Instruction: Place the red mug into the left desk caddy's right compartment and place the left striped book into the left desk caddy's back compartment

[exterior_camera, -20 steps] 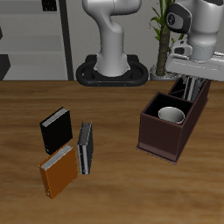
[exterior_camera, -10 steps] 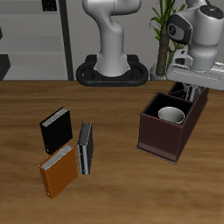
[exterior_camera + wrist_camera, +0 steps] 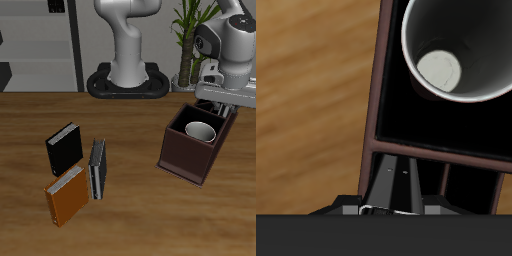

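Note:
The left desk caddy (image 3: 186, 158) is a dark brown open box. The red mug (image 3: 199, 131) stands upright in its large right compartment, showing mostly its white rim and inside (image 3: 456, 45). My gripper (image 3: 216, 102) hangs over the narrow back compartment (image 3: 471, 185), just behind the mug. It looks shut on the left striped book (image 3: 391, 186), a thin dark grey slab reaching down into that section. In the exterior view the hand hides most of the book, and the fingertips show at the bottom of the wrist view.
On the table, away from the caddy, a black book (image 3: 65, 148), a second striped book (image 3: 97, 168) and an orange book (image 3: 67, 195) stand close together. A potted plant (image 3: 186, 40) and the robot's base (image 3: 128, 82) are behind the caddy.
The hand has come down and shifted slightly sideways over the caddy's back section, carrying the book lower. The mug has shifted slightly right with the caddy, and the other books have not moved.

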